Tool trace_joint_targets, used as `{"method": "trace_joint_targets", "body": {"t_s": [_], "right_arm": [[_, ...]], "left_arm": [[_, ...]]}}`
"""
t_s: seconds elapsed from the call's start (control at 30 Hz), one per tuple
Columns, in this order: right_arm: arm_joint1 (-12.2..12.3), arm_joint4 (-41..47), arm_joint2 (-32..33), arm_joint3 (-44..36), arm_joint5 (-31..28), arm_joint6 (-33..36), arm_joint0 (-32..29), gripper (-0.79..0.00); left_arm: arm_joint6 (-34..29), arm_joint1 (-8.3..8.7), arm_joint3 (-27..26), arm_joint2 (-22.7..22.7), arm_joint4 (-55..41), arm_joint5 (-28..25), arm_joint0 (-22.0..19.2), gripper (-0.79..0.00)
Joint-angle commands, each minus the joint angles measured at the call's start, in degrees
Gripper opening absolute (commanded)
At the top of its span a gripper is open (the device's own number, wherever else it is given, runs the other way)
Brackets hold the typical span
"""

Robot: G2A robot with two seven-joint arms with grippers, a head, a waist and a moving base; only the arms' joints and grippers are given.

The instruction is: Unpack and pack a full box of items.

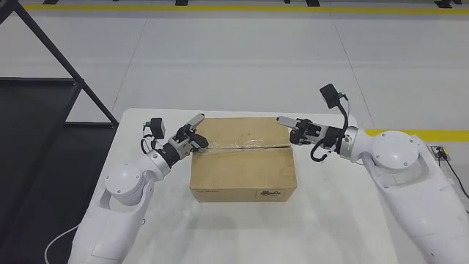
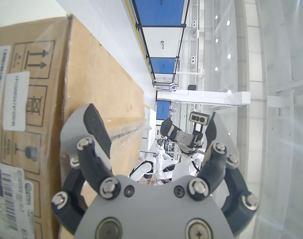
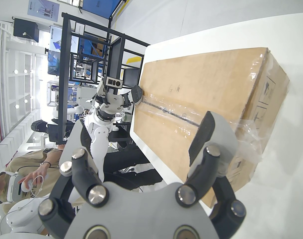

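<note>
A closed brown cardboard box (image 1: 243, 160) sits in the middle of the white table (image 1: 330, 220), with clear tape (image 1: 242, 145) running along its top seam. My left gripper (image 1: 197, 133) is open at the box's left end, one finger (image 2: 96, 128) resting on the top edge by the seam, the box (image 2: 96, 75) beside it. At the right end my right gripper (image 1: 292, 129) is open, one finger (image 3: 203, 135) over the seam of the box (image 3: 203, 85). The left gripper (image 3: 132, 96) also appears across the box in the right wrist view.
A black metal rack (image 1: 44, 88) stands off the table's left side. There is bare table surface in front of the box and on both sides of it. Beyond the table's far edge lies the grey floor (image 1: 242, 51).
</note>
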Motion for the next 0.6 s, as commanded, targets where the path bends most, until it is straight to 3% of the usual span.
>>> {"method": "trace_joint_targets", "body": {"t_s": [0.0,0.03,0.23,0.57], "right_arm": [[-0.1,0.9,-0.3,-0.1,-0.4,0.1,-0.5,-0.6],[-0.2,0.7,-1.0,0.1,-0.4,0.3,-0.2,-0.779],[-2.8,3.6,-8.8,5.4,1.5,1.6,7.2,-0.785],[-9.8,6.8,-24.4,19.6,3.4,1.5,19.9,-0.785]], "left_arm": [[0.0,-0.02,0.1,0.1,-0.1,0.0,-0.1,0.0],[0.0,-0.03,0.1,0.1,-0.1,-0.1,-0.2,0.0],[-0.2,-0.03,0.1,0.3,0.3,-0.1,-0.2,0.0],[-0.5,0.0,0.0,0.2,0.1,-0.2,0.0,0.0]]}}
